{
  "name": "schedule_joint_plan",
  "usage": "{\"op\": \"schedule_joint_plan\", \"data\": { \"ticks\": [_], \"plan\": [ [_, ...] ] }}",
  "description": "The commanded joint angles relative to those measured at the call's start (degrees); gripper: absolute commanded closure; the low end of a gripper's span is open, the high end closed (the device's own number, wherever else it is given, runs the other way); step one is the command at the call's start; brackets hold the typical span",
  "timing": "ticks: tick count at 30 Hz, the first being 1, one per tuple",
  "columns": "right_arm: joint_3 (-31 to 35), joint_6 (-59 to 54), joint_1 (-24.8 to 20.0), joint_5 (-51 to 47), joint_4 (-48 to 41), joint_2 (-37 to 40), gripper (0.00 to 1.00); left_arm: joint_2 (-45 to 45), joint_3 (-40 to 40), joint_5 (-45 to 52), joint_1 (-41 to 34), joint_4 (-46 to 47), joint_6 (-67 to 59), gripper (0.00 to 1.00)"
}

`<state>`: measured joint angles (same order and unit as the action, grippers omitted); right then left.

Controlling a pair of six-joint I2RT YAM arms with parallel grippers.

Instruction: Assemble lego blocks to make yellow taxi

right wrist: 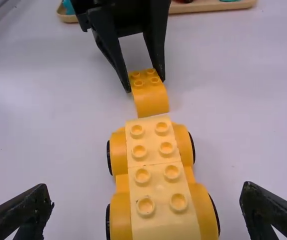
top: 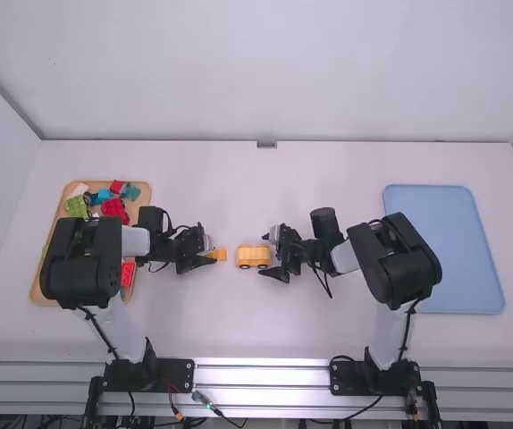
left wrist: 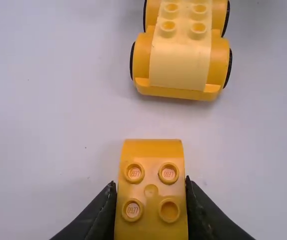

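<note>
**Yel. taxi in parts mid-table, btwn 2 robot grippers**

Nearest the viewer, the L arm base (top: 149, 374) and R arm base (top: 375, 377) stand at the front edge of a white table (top: 239, 326). Both arms bend inward, tips facing each other.

Farther in, approx. mid-table, the L gripper (top: 209, 255) has its 2 black fingers closed on the sides of a small yel.-orange block (top: 220, 254), w/ 4 studs up & a curved end toward the taxi's wheeled body. A short gap separates the two.

That wheeled body (top: 254, 256), yel. w/ black wheels (right wrist: 109, 158), sits on the table. Its top is paler: 2 sq. sections end to end, 8 studs total. The R gripper (top: 264, 255) is at its R side, fingers spread wide, 1 on either side of the body & apart from it.

To the L, a wooden tray (top: 147, 197) runs toward the back, w/ asst. blocks (top: 114, 209) in red, lime green, blue, teal & white. On the far R, a flat blue tray (top: 444, 241) lies on the table.

At the very back, a plain white wall (top: 265, 71).
</note>
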<state>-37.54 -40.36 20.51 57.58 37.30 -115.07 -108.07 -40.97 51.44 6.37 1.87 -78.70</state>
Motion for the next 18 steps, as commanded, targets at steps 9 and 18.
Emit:
{"op": "schedule_joint_plan", "data": {
  "ticks": [9, 18],
  "plan": [
    [-1.03, 0.57, 2.60, -7.98, -0.04, -0.83, 0.01, -0.48, -0.66, 1.57, 0.02, 0.26, -0.17, 0.69],
    [-1.07, -0.42, 2.54, -5.11, 1.60, -1.05, 0.01, -0.48, -0.66, 1.68, -0.04, 0.24, -0.17, 0.75]
  ]
}}
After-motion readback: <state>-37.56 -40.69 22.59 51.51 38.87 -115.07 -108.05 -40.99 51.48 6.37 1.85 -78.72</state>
